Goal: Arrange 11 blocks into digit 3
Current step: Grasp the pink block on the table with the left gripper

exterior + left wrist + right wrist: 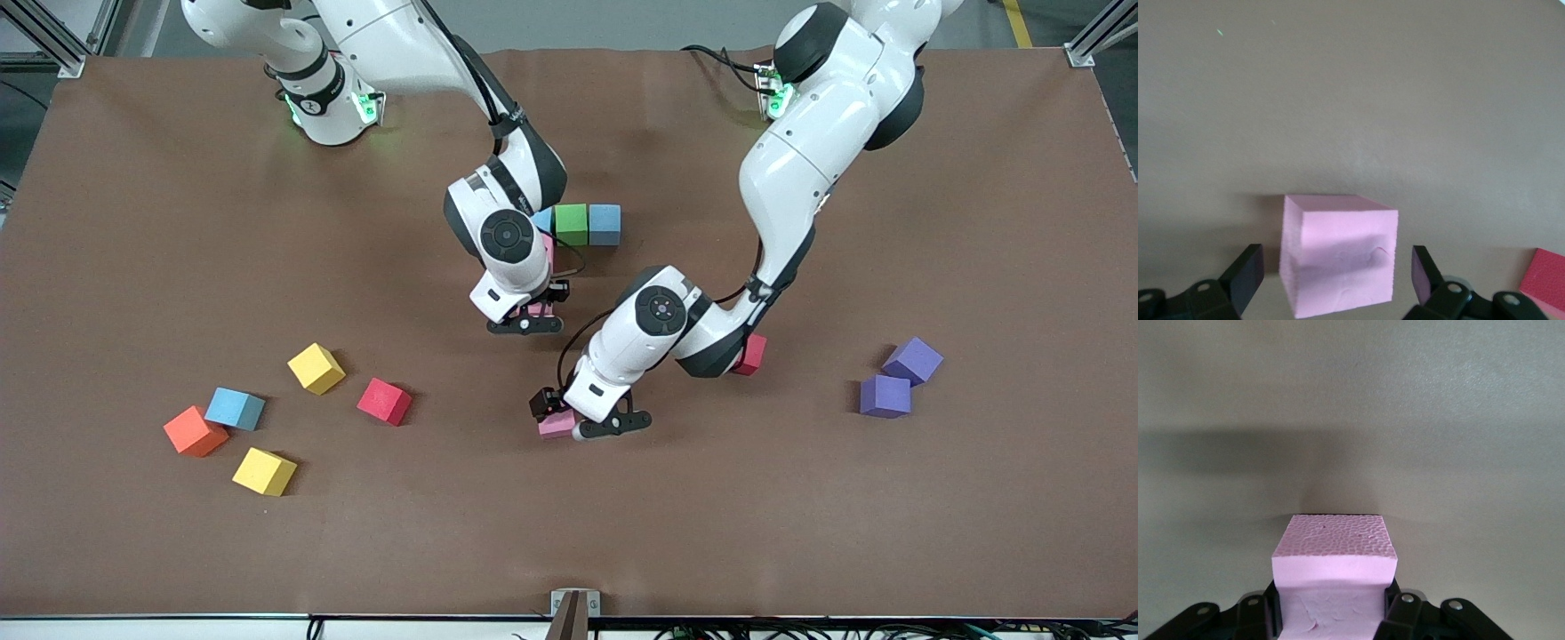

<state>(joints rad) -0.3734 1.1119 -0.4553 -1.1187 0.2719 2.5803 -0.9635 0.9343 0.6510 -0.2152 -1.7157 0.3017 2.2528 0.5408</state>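
- The blocks are small foam-looking cubes, matte and dimpled on the face; I judge them light, slightly soft and easy to dent, not slippery; flat opposite side faces are the place to take hold, squarely, so a cube does not twist.
- The start of the digit sits near the middle of the table: a green block [571, 223] touching a blue block [605, 224] in a row, with a further light blue one partly hidden by the right arm.
- The right gripper [525, 324] is just nearer the camera than that row; its fingers are clamped on a pink block [1334, 570], held low over the table.
- The left gripper [587, 425] is down at a second pink block [1339, 255]; its fingers [1245, 275] stand wide on either side, apart from the faces, so nothing is held; the cube sits slightly turned between them, so closing may swivel it.
- A red block [752, 354] lies half hidden under the left arm.
- Loose toward the right arm's end: a yellow block [316, 368], a second yellow block [264, 471], a red block [384, 401], a blue block [235, 409] touching an orange cube [195, 431].
- Toward the left arm's end two purple blocks [898, 378] lie touching.
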